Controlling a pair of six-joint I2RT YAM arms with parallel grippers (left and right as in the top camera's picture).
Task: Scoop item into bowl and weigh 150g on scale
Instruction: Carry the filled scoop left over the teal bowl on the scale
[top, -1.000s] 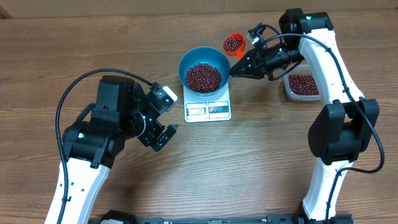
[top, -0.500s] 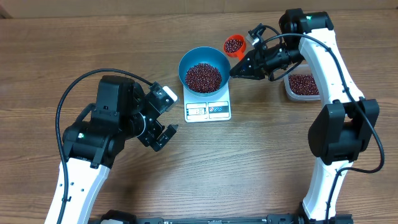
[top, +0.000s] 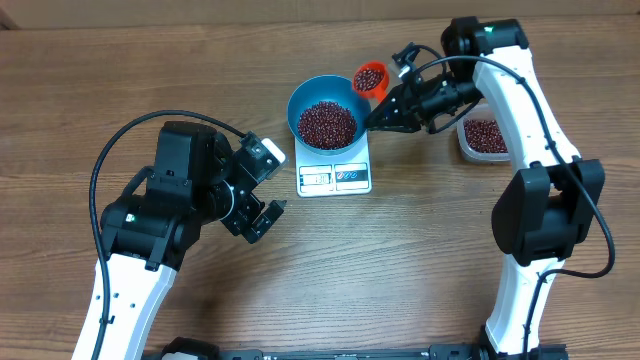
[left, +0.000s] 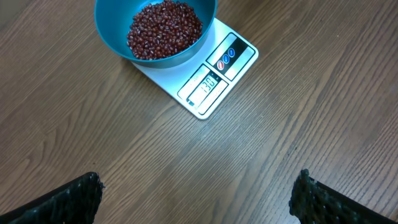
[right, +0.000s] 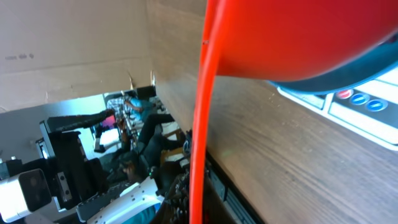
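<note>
Left pincer (left: 196, 190) agape, empty; right pincer (top: 376, 114) tight on one scoop (top: 369, 77) beside one bowl (top: 298, 104), one scale (top: 335, 178).

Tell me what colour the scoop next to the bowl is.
Orange-red. The scoop shows best in the overhead view.

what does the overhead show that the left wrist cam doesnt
Only overhead: the right tool shut on an orange scoop of beans beside the blue bowl's rim, and the clear tub. Only left wrist: the scale's red and blue buttons, up close. Both: the bowl of beans sitting on the white scale, and the open left tool.
</note>
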